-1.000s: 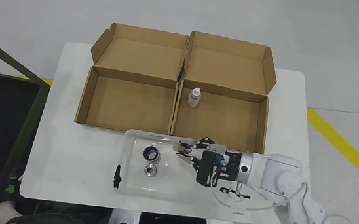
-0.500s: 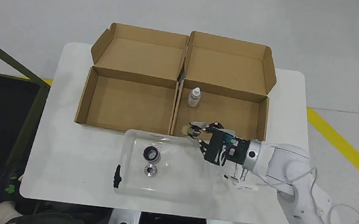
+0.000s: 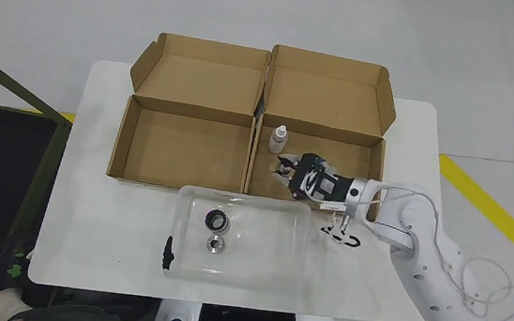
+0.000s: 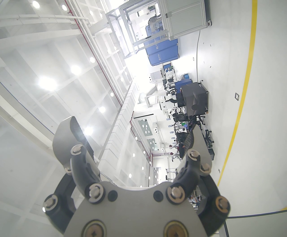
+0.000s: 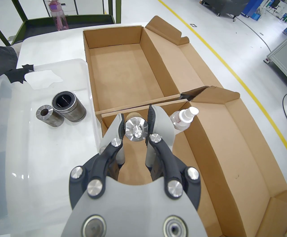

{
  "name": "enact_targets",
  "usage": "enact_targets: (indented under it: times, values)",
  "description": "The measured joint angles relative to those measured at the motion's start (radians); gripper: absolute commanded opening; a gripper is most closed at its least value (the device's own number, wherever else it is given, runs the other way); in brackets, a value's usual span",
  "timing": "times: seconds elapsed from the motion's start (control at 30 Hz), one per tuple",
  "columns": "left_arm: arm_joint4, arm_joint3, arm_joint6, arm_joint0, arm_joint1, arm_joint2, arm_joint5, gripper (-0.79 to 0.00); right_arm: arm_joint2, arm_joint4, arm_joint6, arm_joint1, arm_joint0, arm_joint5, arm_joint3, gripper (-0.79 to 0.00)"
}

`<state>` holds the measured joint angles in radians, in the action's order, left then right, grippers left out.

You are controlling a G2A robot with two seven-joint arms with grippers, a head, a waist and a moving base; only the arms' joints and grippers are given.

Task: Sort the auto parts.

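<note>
– Two parts sit in the clear bin (image 3: 255, 264), right?
– Yep, a linear bearing (image 5: 69, 109) and a smaller steel sleeve (image 5: 49, 116), both standing on end, just beside each other in the bin's left half, on the near side of the table (image 3: 93, 191)
– Right gripper (image 5: 136, 121)?
– Clenched on a round silver part (image 5: 136, 132), one pad on each side. It hangs over the near left corner of the right cardboard box (image 3: 351, 161), just near of the white spray bottle (image 3: 279, 140)
– Why there?
– My read: that box takes this kind of part, and the corner spot keeps it off the bottle. The pinch across the diameter looks chosen so a plain release drops it straight
– Left box (image 3: 183, 148)?
– Open, lid flap folded back, side by side with the right one. Probably for another part type, can't confirm
– Left gripper (image 4: 131, 130)?
– Fingers spread, nothing between them, aimed up at the hall ceiling. Parked clear of the work, I'd guess
– Stage?
– Judging: carry nearly done, release not yet. Can't tell if the part touches the box floor
– Risk?
– Round part could roll into the bottle or clip the box's near wall
</note>
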<state>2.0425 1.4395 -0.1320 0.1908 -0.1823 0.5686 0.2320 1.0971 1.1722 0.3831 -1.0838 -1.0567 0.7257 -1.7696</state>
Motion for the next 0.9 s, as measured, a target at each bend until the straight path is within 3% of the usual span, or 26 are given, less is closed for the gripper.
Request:
enact_targets:
  times: [0.43,0.87,0.9]
  values:
    - [0.0,0.0,0.0,0.0,0.0,0.0,0.0,0.0,-0.101,-0.013,0.166,-0.029,0.145,-0.057,0.167,-0.785]
    - [0.0,0.0,0.0,0.0,0.0,0.0,0.0,0.0,-0.173,0.016,0.24,-0.053,0.213,-0.117,0.277,-0.785]
    - [0.0,0.0,0.0,0.0,0.0,0.0,0.0,0.0,-0.177,0.02,0.243,-0.055,0.217,-0.119,0.283,-0.754]
